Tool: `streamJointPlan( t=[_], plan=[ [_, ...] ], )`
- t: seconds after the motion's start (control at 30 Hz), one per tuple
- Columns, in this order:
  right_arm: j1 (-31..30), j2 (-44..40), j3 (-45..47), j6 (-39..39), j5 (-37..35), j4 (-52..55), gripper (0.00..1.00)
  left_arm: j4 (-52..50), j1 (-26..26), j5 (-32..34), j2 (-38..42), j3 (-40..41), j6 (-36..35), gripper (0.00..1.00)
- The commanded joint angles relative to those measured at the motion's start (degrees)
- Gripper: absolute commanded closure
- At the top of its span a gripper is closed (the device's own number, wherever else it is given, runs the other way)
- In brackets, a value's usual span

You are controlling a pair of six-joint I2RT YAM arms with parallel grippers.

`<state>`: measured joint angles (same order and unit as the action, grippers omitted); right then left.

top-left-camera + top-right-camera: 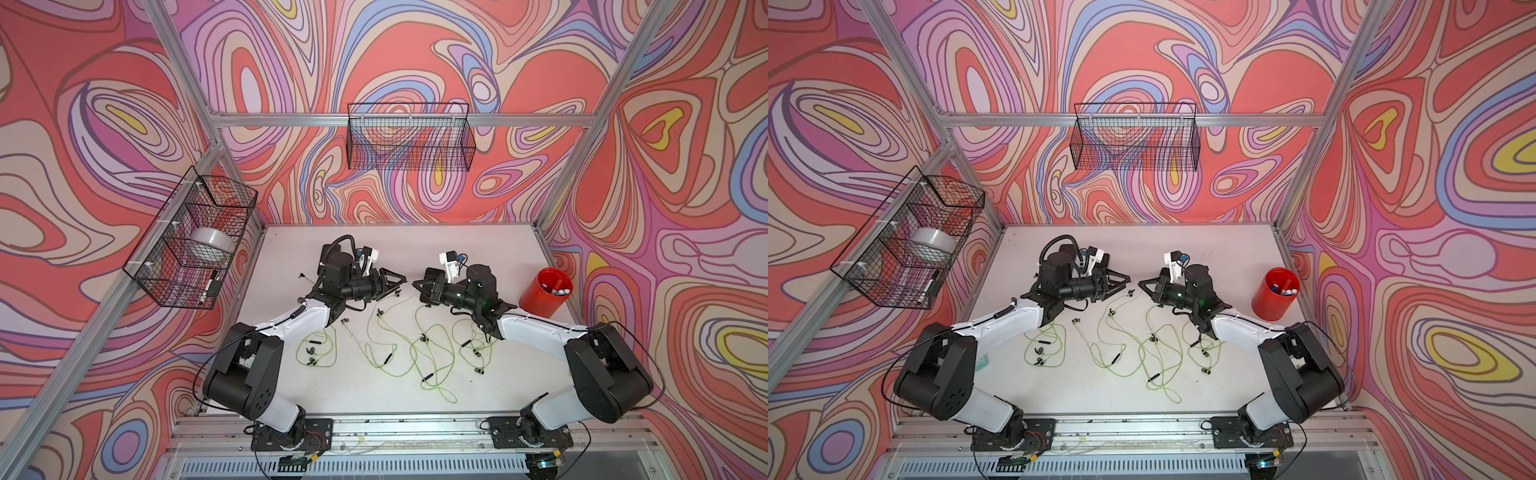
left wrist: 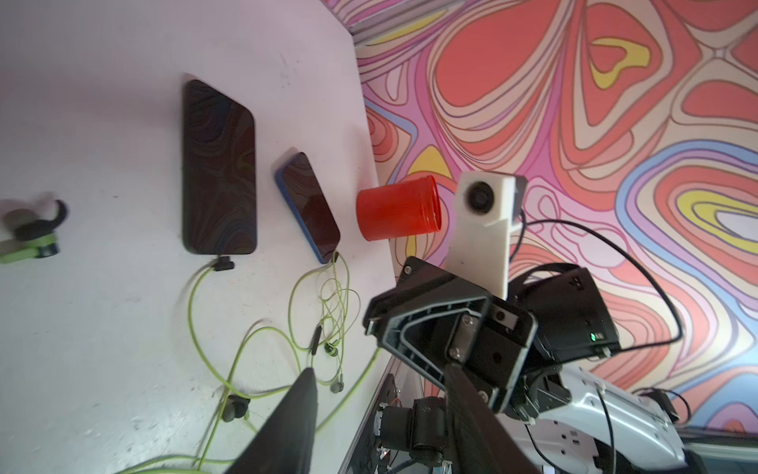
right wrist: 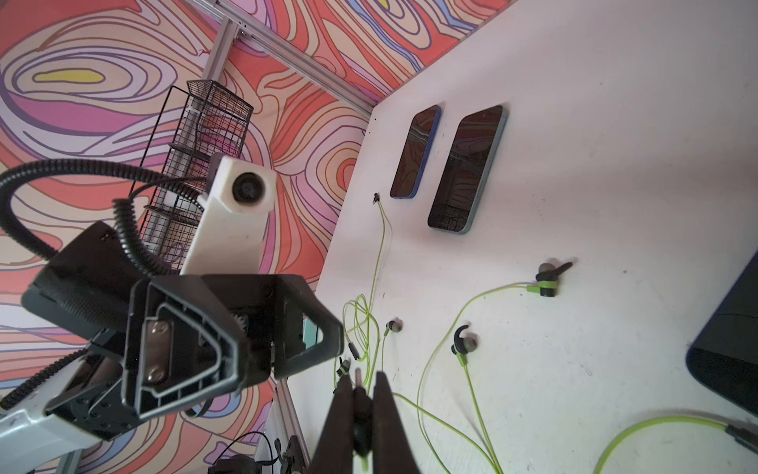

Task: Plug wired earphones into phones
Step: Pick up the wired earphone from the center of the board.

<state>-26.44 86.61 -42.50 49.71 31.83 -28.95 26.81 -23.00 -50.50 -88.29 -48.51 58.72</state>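
While both arms meet tip to tip over the middle of the table [image 1: 507,245], R gripper [image 3: 363,381] is pinched tight on a small dark plug [image 3: 361,406], green cord showing btwn its fingers. L gripper [image 1: 400,284] faces it w/ fingers spread, nothing btwn them. Other earphones [image 1: 390,353] lie loose on the white top. Near the red cup [image 2: 396,211]: black phone [image 2: 219,168] & blue-edged phone [image 2: 311,205], each w/ a cord at its end. Opposite side: narrow phone [image 3: 416,152] & wide phone [image 3: 467,168], w/ a loose plug [image 3: 375,199] just beside the narrow one, not touching.
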Motion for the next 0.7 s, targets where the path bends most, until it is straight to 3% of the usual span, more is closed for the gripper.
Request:
streamJointPlan(
  t=[0.0,0.1,0.23,0.67],
  plan=[
    [-0.20,1.09,0.33,3.31,-2.10,-4.16,1.00,11.45,-0.63,-4.57,-1.48,1.62,-3.13,0.59],
    [-0.20,1.23,0.92,5.39,-2.59,-6.04,1.00,0.36,-2.37,-2.73,-0.94,-0.52,-13.82,0.68],
    [-0.26,-0.19,1.91,5.84,-4.60,-5.55,1.00,-13.24,-5.58,2.05,0.59,-3.98,-25.54,0.66],
    [-1.15,1.40,1.62,6.62,-3.03,-7.88,1.00,-24.89,-6.18,8.93,-0.89,-9.90,-33.46,0.60]
  ],
)
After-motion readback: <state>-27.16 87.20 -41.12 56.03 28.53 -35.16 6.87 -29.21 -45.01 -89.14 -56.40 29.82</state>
